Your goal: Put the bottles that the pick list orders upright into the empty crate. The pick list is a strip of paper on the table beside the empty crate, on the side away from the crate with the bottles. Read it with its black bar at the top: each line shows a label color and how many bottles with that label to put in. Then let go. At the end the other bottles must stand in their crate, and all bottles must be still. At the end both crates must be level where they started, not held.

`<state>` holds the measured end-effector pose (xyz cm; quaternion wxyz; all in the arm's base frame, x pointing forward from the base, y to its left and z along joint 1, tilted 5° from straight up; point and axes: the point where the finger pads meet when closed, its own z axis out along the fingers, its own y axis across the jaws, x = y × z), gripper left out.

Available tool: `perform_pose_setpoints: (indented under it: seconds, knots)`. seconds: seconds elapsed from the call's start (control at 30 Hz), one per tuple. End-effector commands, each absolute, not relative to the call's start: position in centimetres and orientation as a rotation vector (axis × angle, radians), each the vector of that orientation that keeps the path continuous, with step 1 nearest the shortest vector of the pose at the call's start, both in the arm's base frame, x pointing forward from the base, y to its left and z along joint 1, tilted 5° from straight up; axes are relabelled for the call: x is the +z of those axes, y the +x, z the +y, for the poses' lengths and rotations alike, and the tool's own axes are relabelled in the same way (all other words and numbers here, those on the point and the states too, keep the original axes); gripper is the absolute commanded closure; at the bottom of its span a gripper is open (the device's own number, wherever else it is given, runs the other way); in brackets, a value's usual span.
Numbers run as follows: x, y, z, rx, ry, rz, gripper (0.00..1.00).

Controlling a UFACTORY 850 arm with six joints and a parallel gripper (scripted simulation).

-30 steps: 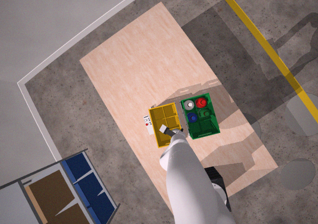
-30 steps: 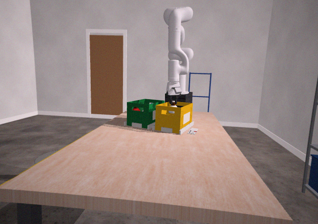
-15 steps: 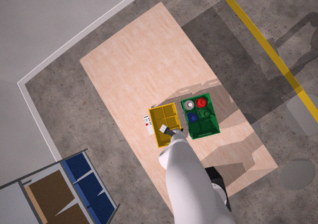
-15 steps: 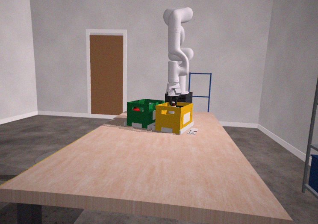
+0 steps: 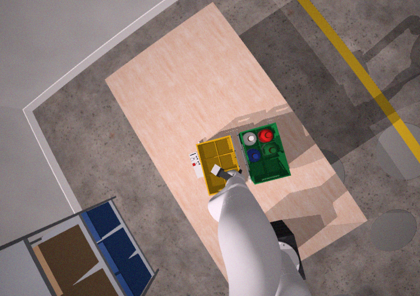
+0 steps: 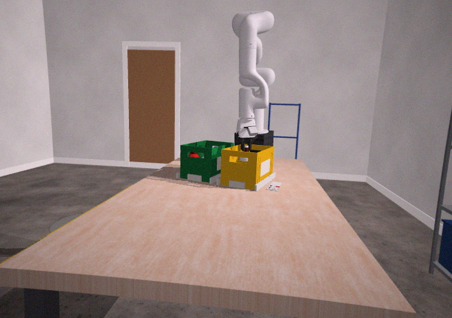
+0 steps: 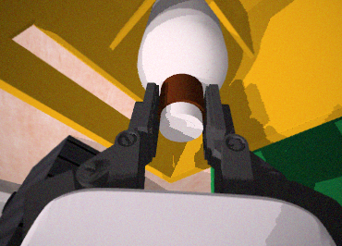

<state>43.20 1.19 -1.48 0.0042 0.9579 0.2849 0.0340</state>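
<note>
My gripper (image 6: 246, 149) (image 7: 181, 100) is shut on the brown neck of a white bottle (image 7: 182, 46), below its white cap. The bottle is upright or nearly so inside the yellow crate (image 5: 205, 153) (image 6: 239, 172) (image 7: 296, 58); whether its base touches the crate floor is hidden. The green crate (image 5: 285, 164) (image 6: 200, 167) holds a white bottle (image 5: 250, 138), a red bottle (image 5: 266, 135) (image 6: 193, 155), a blue bottle (image 5: 253, 155) and a green bottle (image 5: 271, 149). The pick list (image 5: 198, 170) (image 6: 273, 186) shows a white circle with 1 and a red dot with 1.
Both crates stand side by side on the wooden table (image 5: 183, 65) (image 6: 219, 234), with a narrow gap between them. Crate walls and dividers surround the held bottle. The arm (image 5: 250, 238) (image 6: 248, 59) reaches over the yellow crate's near end.
</note>
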Motion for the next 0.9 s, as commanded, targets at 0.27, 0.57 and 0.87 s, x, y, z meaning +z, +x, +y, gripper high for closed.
perform_pose_setpoints:
  seconds: [0.27, 0.57, 0.87]
  knots:
    - [-1.98, 43.31, 1.20, 0.110, 2.971, 0.883, 1.00]
    - [-2.18, 43.33, 1.20, 0.110, 2.971, 0.883, 1.00]
    - [-2.18, 43.32, 1.19, 0.110, 2.971, 0.883, 1.00]
